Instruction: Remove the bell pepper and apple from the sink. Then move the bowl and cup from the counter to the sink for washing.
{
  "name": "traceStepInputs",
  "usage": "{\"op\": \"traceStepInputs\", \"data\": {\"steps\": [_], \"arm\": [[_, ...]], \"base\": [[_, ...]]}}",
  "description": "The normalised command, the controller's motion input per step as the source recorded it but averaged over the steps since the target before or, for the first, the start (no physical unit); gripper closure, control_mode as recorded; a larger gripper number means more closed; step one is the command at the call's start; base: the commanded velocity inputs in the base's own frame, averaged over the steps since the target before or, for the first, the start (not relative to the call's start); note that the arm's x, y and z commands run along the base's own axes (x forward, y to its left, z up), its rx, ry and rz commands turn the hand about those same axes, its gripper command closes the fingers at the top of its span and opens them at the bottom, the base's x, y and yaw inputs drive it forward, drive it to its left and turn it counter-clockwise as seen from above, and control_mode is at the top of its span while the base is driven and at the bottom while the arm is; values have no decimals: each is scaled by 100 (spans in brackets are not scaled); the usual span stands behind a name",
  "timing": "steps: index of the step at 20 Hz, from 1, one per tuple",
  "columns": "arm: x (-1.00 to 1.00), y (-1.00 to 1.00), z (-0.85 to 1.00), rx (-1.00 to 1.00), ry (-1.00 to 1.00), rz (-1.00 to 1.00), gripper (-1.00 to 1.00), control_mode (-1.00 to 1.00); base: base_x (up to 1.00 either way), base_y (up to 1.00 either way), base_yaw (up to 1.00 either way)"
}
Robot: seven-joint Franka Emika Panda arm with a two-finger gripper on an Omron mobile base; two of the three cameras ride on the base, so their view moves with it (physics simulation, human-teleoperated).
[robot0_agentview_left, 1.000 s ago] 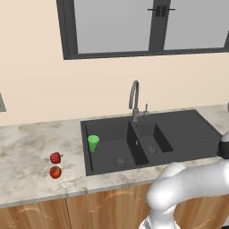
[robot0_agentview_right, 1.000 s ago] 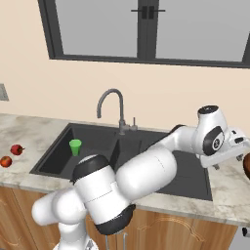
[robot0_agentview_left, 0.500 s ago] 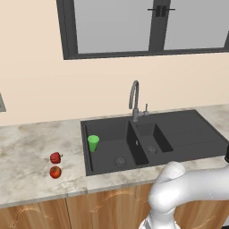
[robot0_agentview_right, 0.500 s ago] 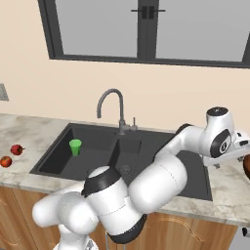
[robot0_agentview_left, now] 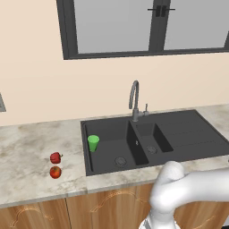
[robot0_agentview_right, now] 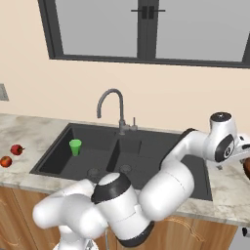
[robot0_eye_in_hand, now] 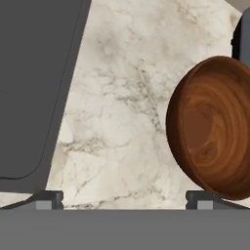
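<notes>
Swinging further right over the counter (robot0_eye_in_hand: 122, 97), wide-open gripper (robot0_eye_in_hand: 125, 197) now finds the bowl (robot0_eye_in_hand: 212, 127) off toward one fingertip.

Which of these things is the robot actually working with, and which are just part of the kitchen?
Part of the job:
bell pepper
apple
cup
bowl
sink
counter
hand, open

Just there:
faucet
window
cabinet fronts

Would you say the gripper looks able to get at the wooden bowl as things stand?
Probably yes: the open gripper hangs over bare counter beside the bowl, with nothing between them; it needs to shift sideways.
</notes>
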Motion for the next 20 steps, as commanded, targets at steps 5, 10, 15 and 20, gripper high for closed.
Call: {"op": "traceStepInputs", "data": {"steps": [5, 10, 15, 20], "arm": [[22, -16, -14, 0, 0, 0, -100, -100], [26, -23, -11, 0, 1, 0, -100, -100], [26, -24, -10, 0, 3, 0, -100, -100], [21, -24, -10, 0, 4, 0, -100, -100]], "base": [[0, 0, 0], [0, 0, 0], [0, 0, 0], [0, 0, 0]]}}
